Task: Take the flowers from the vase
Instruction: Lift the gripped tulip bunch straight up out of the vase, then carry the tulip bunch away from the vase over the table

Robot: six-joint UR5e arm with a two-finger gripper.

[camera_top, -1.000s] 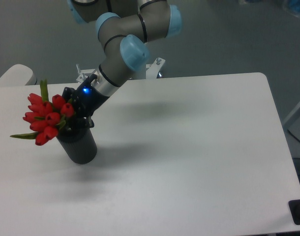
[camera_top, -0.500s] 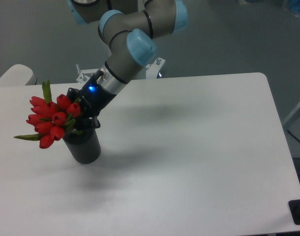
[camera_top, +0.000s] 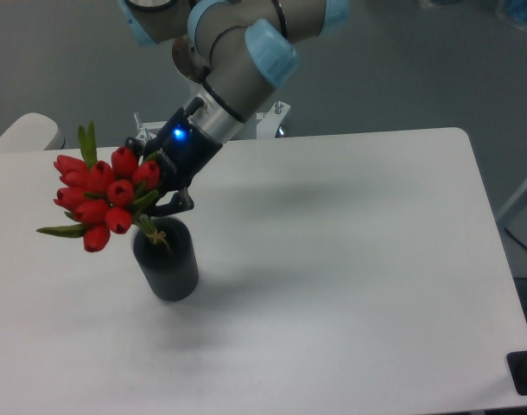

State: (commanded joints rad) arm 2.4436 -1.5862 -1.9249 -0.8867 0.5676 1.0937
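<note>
The flowers (camera_top: 104, 199), one tight bunch of about ten red tulip buds with three or so narrow green leaves, sit tilted to the left above the one dark vase (camera_top: 167, 264), their short stems still reaching down inside its round opening. The single gripper (camera_top: 162, 197) has its dark fingers clamped on the stems right below the buds! The vase stands upright on the white table (camera_top: 350, 259) near its left edge, with wide bare tabletop to the right and towards the front.
</note>
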